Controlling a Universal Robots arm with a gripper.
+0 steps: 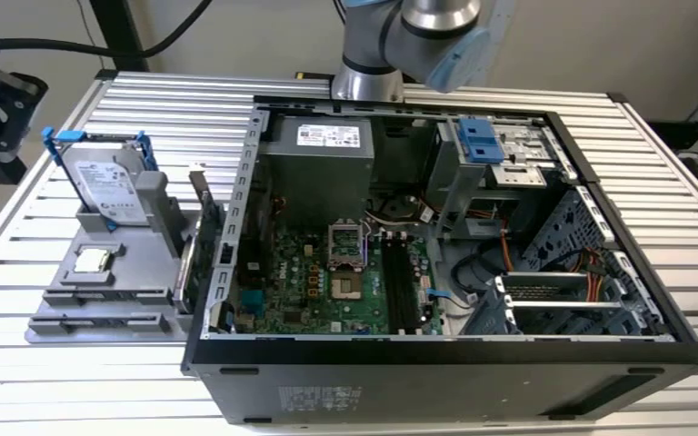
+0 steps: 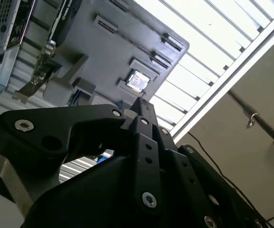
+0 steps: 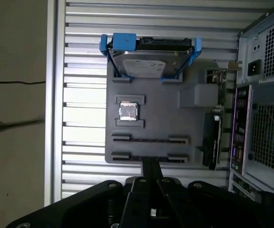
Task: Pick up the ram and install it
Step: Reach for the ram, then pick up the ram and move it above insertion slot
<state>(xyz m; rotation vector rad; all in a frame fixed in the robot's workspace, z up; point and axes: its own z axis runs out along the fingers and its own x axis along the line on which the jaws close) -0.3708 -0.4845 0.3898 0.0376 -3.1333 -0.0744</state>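
One hard drive (image 1: 104, 186), one CPU chip (image 1: 92, 261), one computer case (image 1: 446, 372)

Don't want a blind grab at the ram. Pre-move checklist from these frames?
1. Tool empty: ok, shut with nothing held in both wrist views.
2. Tool open for a grasp: not ok, it is shut.
3. Tool at the grey tray: ok, in the first wrist view its tip lines up with the tray edge by the two long holders. Height above the tray: well clear of it.
4. Ram seated in a long holder: cannot tell, thin dark lines there.
5. Black motherboard slots free: ok, they look unoccupied in the exterior view.
6. Case open: ok, the open side faces up.
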